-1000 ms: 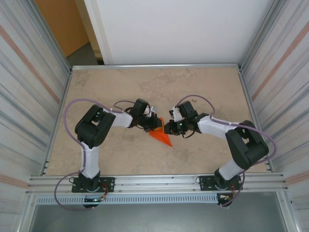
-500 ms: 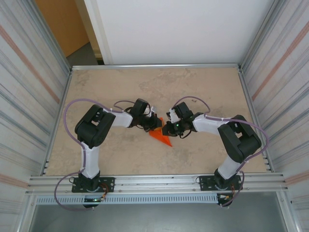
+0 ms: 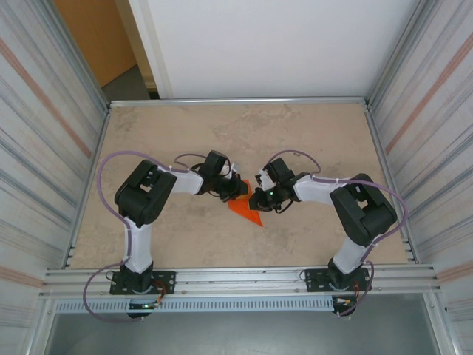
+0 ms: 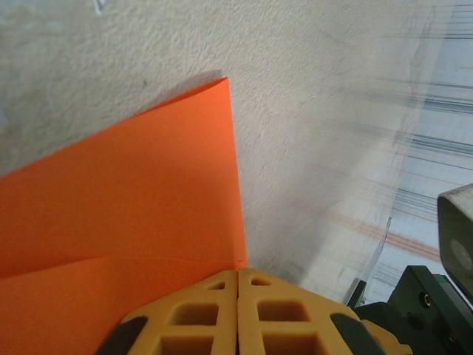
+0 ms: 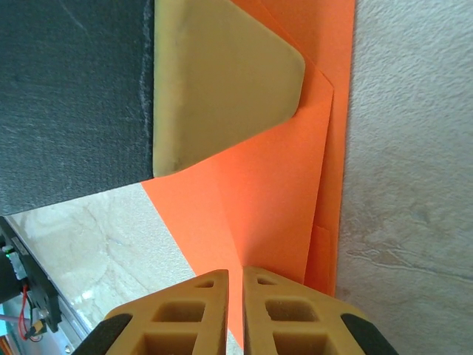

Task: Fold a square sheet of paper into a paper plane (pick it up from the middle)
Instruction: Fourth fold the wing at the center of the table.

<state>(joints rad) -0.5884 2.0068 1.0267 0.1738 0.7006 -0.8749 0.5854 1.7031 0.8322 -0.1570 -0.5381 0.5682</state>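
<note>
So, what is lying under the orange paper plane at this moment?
The paper plane rests on the beige table, which shows right beside its edges. The spot directly beneath it is covered by its folded layers, so anything there cannot be seen.

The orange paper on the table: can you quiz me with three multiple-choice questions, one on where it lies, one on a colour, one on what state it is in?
1. Where does the paper lie on the table?
A) at the far edge
B) in the middle, between the tips of the two arms
C) beside the left arm's base

2. What colour are the left arm's fingers?
A) blue
B) yellow
C) green

3. What state is the paper in?
A) a flat, unfolded square
B) a crumpled ball
C) folded, with layers and a pointed end

Answers:
1 B: the top view shows it mid-table, with both arms reaching to it.
2 B: the left wrist view shows yellow pads.
3 C: the right wrist view shows overlapping layers, and the top view shows a point.
</note>
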